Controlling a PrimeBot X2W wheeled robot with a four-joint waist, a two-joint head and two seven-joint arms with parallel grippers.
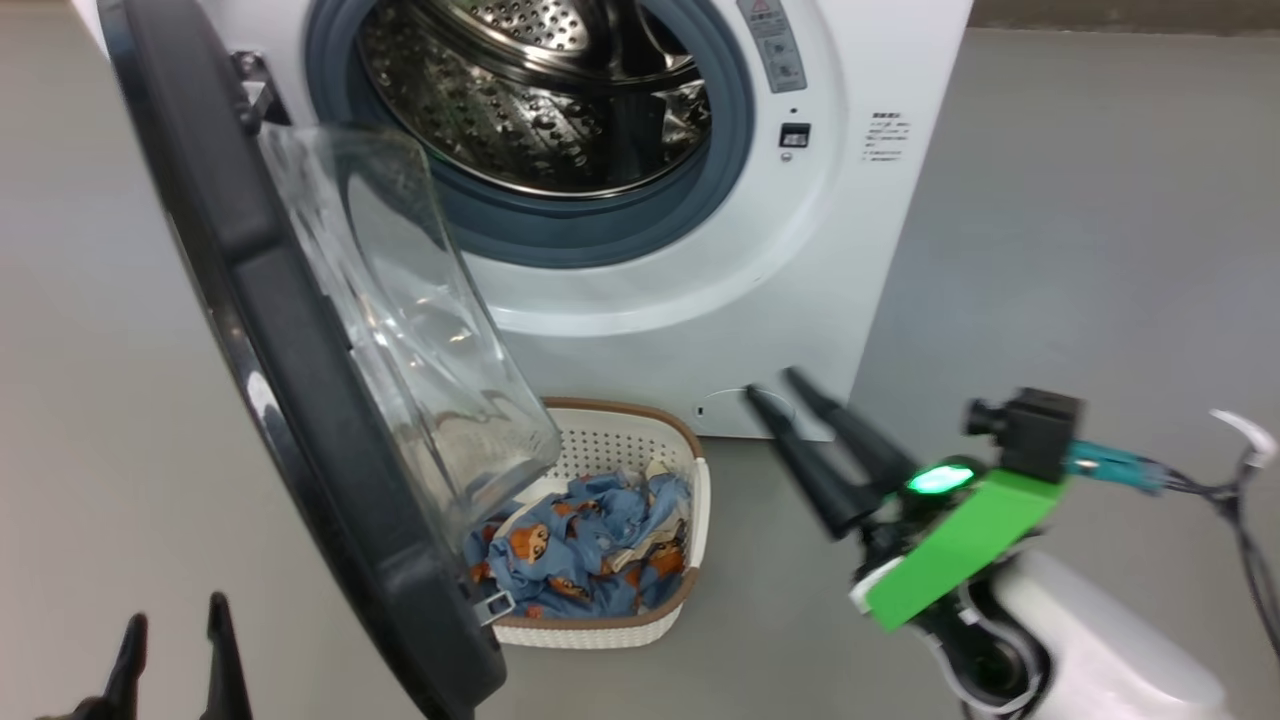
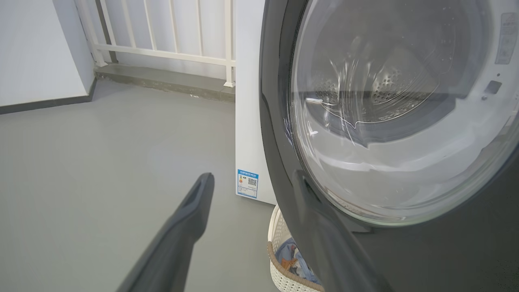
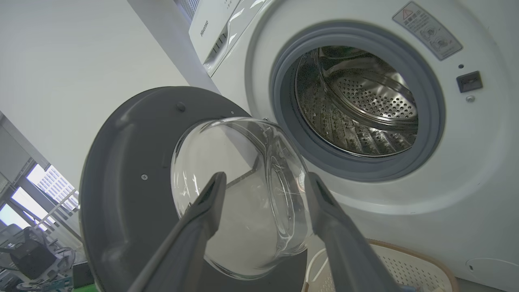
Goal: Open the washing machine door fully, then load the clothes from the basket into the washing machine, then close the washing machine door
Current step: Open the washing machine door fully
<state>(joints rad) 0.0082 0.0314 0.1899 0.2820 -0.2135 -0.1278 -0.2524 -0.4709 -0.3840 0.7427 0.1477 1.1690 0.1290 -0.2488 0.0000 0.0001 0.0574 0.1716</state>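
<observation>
This looks like a home laundry corner. A white washing machine (image 1: 820, 250) stands on bare grey floor (image 2: 89, 170) beside a white railing (image 2: 162, 48) and plain wall (image 2: 36, 48).

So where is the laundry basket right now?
In the head view, the basket sits on the floor at the foot of the washing machine, just below centre, partly hidden by the open washing machine door on its left, clothes inside.
</observation>
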